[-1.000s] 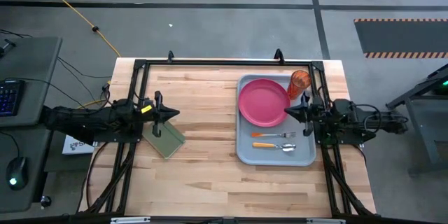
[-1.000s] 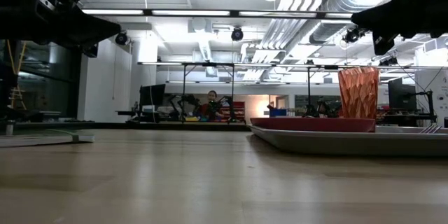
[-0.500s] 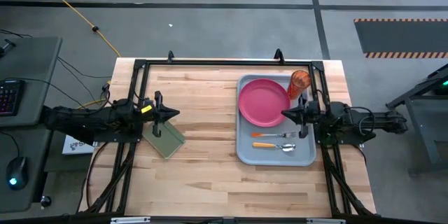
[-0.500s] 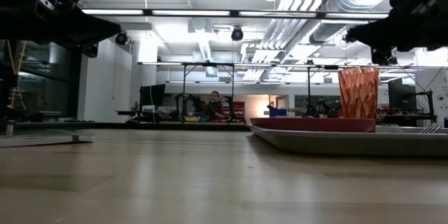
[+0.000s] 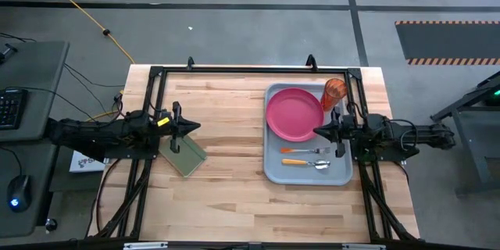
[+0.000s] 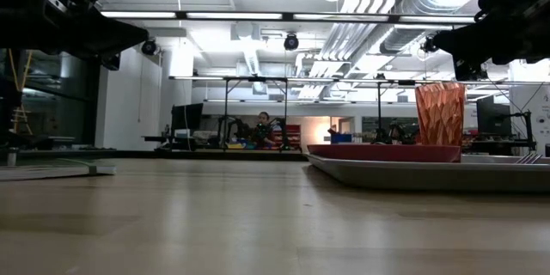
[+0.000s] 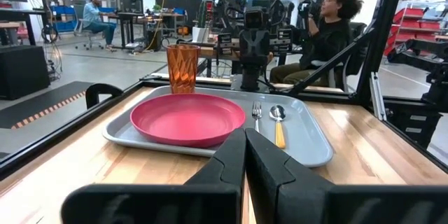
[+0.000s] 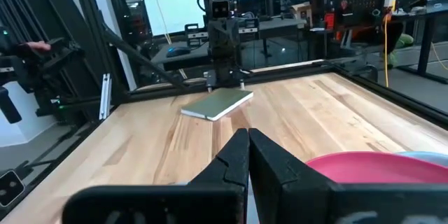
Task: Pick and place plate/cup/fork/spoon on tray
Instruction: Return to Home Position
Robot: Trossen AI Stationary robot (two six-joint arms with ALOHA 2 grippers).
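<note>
The blue-grey tray [image 5: 273, 170] lies at the table's right. On it rest the pink plate [image 5: 294, 114], the orange cup [image 5: 334, 92] upright at the far right corner, the fork [image 5: 305, 151] and the spoon [image 5: 306, 162]. They also show in the left wrist view: plate [image 7: 187, 117], cup [image 7: 183, 68], fork [image 7: 256, 110], spoon [image 7: 278, 122]. My right gripper [image 5: 316, 130] is shut and empty above the tray's right part, near the plate's rim. My left gripper [image 5: 197, 126] is shut and empty over the table's left.
A small green notebook [image 5: 184, 156] lies flat on the table below my left gripper. Bare wood lies between the notebook and the tray. The black frame [image 5: 234, 69] runs along the table's edges. People sit in the room beyond the table.
My right gripper has moved down a little, over the tray near the plate's rim, and stays shut. My left arm has kept still.
</note>
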